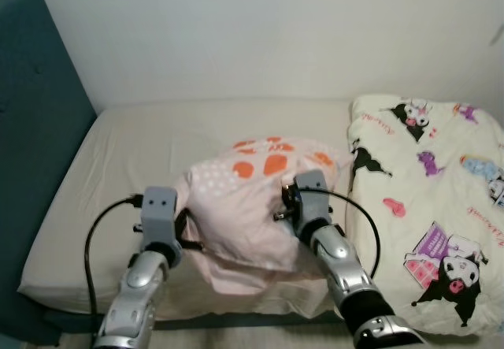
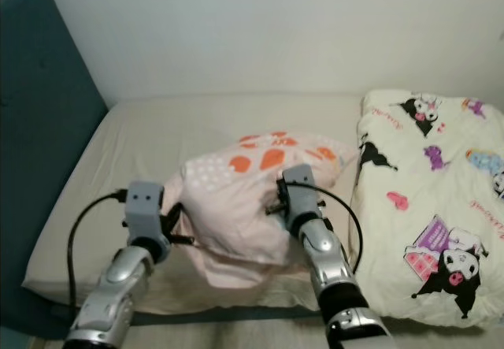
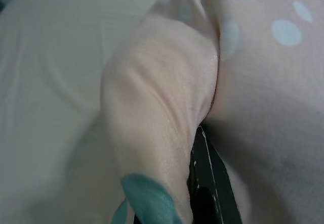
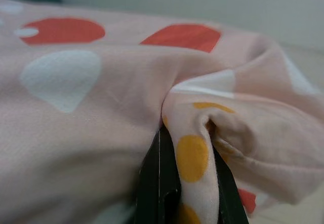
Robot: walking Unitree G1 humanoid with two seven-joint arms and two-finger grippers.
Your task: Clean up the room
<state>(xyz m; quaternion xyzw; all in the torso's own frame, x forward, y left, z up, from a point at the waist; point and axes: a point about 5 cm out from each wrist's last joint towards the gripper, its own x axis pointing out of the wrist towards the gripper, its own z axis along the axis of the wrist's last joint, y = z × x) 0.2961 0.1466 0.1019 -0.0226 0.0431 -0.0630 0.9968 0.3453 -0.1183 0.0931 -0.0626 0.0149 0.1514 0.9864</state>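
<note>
Head views:
Pillow (image 1: pixel 252 207): pink, with orange and white spots, at the middle of the frame, bunched up on the beige bed sheet (image 1: pixel 142 152) near the bed's front edge.
Left gripper (image 1: pixel 183 235): lower left of centre, pressed into the pillow's left side; fingers buried in fabric.
Right gripper (image 1: pixel 285 207): right of centre, against the pillow's right side.
Quilt (image 1: pixel 429 199): cream with cartoon prints, folded at the right of the frame, just beside the pillow.
Headboard (image 1: pixel 35 113): dark teal, along the left edge.
Wall (image 1: pixel 260 26): pale, across the top.

Left wrist view:
Left gripper: one black finger (image 3: pixel 210 183) at bottom centre, a pink fold pinched against it.

Right wrist view:
Right gripper: black fingers (image 4: pixel 159 183) at bottom centre, clamped narrowly on a yellow-dotted fold of the pillow.
</note>
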